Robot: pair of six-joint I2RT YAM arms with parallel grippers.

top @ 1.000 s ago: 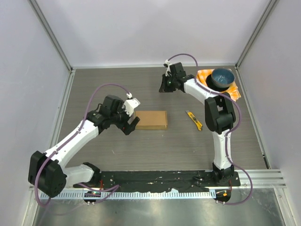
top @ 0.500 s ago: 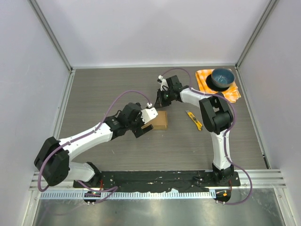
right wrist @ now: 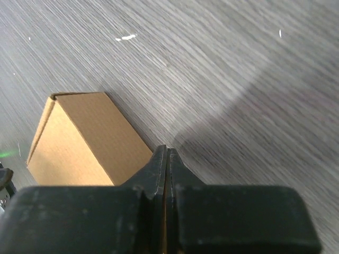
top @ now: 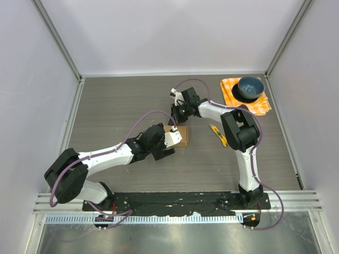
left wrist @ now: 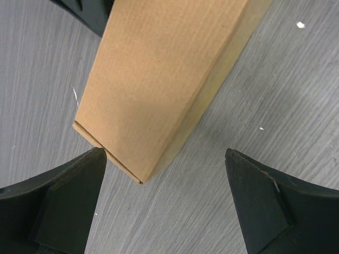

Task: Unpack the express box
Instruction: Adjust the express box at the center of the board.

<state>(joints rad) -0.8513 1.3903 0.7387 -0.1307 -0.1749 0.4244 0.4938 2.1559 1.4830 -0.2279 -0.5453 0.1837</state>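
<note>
While the express box (top: 180, 135) is lying closed on the table (top: 106, 100), you're straddling its end with left gripper (left wrist: 165, 156) spread wide, right gripper (right wrist: 167, 154) pinched together empty beside it, unpacking not begun.

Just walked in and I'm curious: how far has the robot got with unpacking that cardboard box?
Nothing looks done: the express box is shut, flaps flat. In hand: the open left gripper straddles one end; the shut right gripper is close beside it. Left: opening and emptying it.
</note>
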